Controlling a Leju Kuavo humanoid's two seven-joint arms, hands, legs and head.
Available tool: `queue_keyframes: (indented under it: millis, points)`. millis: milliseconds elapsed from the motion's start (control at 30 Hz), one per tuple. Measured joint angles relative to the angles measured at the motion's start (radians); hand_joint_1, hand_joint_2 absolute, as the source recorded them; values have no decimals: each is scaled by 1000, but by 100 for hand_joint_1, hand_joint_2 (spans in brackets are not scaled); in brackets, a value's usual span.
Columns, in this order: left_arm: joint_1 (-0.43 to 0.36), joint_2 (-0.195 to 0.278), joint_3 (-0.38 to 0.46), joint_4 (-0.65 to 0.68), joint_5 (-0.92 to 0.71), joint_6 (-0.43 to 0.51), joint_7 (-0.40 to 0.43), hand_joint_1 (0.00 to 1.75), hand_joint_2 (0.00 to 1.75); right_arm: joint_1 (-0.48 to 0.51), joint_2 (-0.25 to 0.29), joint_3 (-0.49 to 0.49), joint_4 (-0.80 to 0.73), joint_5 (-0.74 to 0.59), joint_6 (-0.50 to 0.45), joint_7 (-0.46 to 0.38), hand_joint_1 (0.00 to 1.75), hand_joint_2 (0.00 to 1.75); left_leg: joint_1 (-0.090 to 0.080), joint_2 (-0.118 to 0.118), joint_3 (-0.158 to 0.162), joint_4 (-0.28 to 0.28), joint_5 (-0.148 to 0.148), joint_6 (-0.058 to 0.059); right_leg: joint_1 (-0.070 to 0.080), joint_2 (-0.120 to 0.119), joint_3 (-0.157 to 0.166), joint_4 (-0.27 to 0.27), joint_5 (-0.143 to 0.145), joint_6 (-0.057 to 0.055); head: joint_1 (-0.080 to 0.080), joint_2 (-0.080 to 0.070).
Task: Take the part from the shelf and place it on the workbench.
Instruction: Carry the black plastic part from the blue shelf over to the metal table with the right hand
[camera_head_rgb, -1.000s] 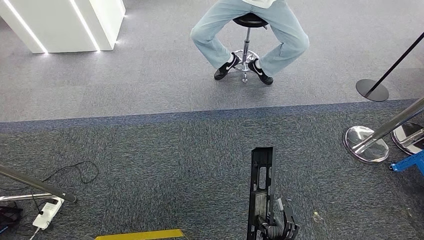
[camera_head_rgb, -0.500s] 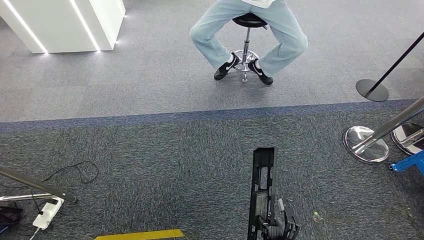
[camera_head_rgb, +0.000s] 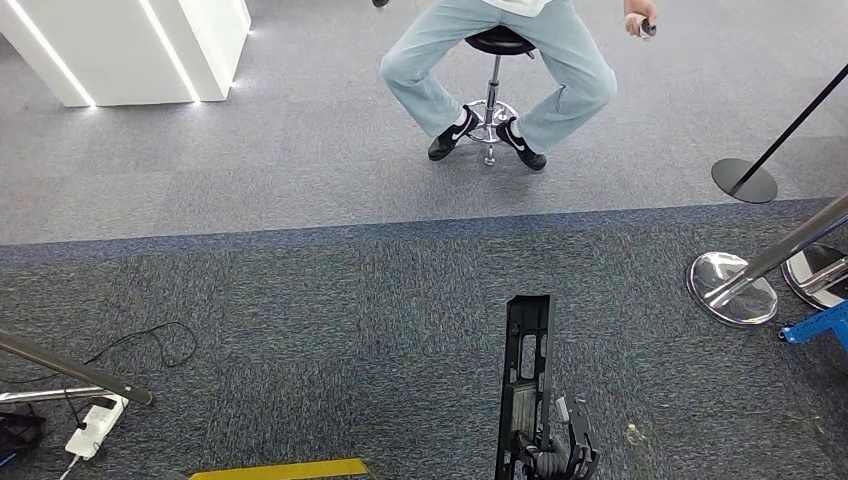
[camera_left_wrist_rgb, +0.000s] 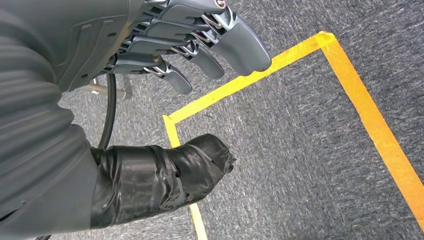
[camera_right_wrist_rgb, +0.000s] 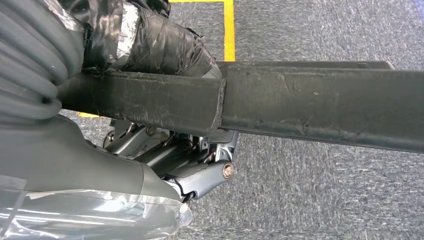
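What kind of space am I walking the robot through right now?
Probably an indoor demo or test hall: grey carpet tiles, yellow floor tape, chrome barrier posts, and a person on a stool watching.

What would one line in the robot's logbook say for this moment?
right hand: grips long black part | left hand: holds nothing, fingers apart | under it: carpet, yellow tape | ahead: seated person

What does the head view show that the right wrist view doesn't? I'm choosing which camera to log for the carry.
Head view alone: a seated person on a stool, stanchion bases, a power strip, and the long black part seen along its length. Right wrist view alone: a close look at the right hand, thumb on one side of the bar and fingers on the other. Both share the part, the hand holding it, grey carpet and yellow floor tape.
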Motion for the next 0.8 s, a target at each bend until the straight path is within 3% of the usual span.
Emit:
queue_keyframes:
  millis: [800]
  points:
    - [0,0,0,0,0,0,0,0,175,0,0,-1,1,0,0,0,175,175,0,0,0,0,0,0,0,0,0,0,0,0,0,0]
